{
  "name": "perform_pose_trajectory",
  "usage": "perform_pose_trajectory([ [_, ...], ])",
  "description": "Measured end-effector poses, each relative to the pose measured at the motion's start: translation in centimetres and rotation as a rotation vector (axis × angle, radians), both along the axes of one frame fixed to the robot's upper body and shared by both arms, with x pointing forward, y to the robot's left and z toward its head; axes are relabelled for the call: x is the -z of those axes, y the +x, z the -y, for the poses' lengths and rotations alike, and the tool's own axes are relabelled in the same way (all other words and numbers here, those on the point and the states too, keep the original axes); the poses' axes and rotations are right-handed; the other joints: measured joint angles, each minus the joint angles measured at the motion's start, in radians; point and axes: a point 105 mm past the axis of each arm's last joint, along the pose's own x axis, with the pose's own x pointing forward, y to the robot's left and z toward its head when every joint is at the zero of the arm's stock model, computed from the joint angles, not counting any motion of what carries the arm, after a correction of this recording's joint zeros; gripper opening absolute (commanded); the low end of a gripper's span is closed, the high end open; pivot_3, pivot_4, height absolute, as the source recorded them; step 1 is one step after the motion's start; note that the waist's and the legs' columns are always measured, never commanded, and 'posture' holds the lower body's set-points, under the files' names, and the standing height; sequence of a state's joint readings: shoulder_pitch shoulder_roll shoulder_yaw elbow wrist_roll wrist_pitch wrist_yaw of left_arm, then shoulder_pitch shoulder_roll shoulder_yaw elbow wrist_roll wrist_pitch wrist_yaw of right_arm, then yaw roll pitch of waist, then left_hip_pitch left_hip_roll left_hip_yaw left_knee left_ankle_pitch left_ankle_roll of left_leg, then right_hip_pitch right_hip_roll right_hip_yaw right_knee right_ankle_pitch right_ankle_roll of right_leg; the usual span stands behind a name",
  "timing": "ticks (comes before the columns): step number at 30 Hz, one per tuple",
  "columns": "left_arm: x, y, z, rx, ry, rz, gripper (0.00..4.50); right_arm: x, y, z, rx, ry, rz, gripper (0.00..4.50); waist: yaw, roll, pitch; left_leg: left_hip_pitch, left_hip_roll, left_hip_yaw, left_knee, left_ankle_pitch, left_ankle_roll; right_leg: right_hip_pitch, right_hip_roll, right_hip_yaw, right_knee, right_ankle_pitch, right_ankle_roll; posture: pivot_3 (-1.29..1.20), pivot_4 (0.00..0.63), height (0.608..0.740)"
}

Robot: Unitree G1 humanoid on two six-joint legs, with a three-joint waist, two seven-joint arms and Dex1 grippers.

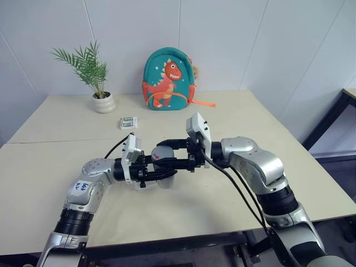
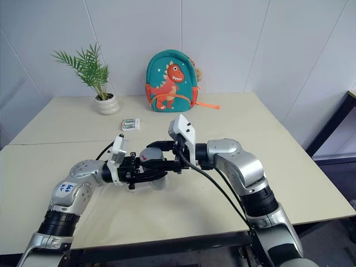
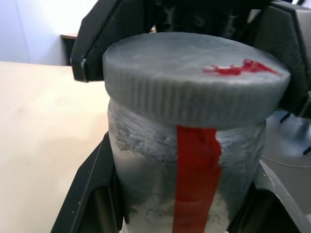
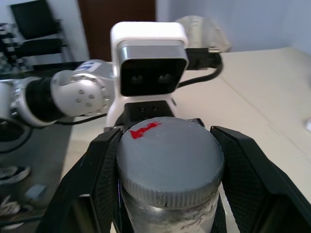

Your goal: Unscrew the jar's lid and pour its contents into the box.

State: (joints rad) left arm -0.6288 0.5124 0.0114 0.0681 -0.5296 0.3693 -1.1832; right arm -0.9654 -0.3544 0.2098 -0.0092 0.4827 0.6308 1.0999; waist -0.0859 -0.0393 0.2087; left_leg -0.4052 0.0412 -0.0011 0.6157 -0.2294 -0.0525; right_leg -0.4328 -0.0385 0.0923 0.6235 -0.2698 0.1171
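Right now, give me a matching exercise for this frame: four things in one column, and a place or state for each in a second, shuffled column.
Things:
1. lid
2. jar
3. plant pot
4. backpack

Places or states:
A. leaning against the wall at the back of the table
B. gripped at its body by the left gripper
C. still on the jar, between the right gripper's jaws
D. at the table's far left, holding a green plant

Pairs: 1-C, 2-B, 3-D, 4-A
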Motion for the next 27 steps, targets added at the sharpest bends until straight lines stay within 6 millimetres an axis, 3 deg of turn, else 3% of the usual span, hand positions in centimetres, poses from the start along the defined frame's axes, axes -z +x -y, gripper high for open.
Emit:
perform_pose_trajectory([
  [6,0.1,-0.7,0.1,0.062,0.024,-0.009,2.02,0.1,0.1,0.2,-0.134,-0.030,-0.004,2.56,0.004,0.000,0.000,-0.001,0.000,0.000,0.000,0.000,0.000,0.000,0.000,0.000,-0.001,0.000,0.000,0.00,0.150,0.740],
  [14,0.2,-0.8,0.3,0.069,0.023,-0.005,2.02,0.2,0.1,0.4,-0.152,-0.031,-0.005,2.56,0.004,0.000,0.000,-0.001,0.000,0.000,0.000,0.000,-0.001,0.000,0.000,0.000,0.000,0.000,0.000,0.00,0.150,0.740],
  [15,0.1,-0.8,0.3,0.070,0.023,-0.003,2.02,0.1,0.0,0.5,-0.150,-0.033,-0.002,3.28,0.004,0.000,0.000,-0.001,0.000,0.000,0.000,0.000,-0.001,0.000,0.000,0.000,0.000,0.000,0.000,0.00,0.150,0.740],
  [19,-0.3,-0.9,-0.3,0.063,-0.006,0.002,2.02,0.5,0.7,1.9,-0.080,-0.053,-0.005,4.46,0.007,0.000,0.000,-0.001,0.000,0.000,0.000,0.000,-0.001,0.000,0.000,0.000,0.000,0.000,0.000,0.00,0.150,0.740],
  [27,-0.6,-0.7,-0.7,0.037,-0.022,0.008,2.02,0.5,1.2,2.5,-0.010,-0.013,0.014,4.46,0.005,0.000,0.000,-0.001,0.000,0.000,0.001,0.000,-0.001,0.000,0.000,0.000,0.000,0.000,0.000,0.00,0.150,0.740],
])
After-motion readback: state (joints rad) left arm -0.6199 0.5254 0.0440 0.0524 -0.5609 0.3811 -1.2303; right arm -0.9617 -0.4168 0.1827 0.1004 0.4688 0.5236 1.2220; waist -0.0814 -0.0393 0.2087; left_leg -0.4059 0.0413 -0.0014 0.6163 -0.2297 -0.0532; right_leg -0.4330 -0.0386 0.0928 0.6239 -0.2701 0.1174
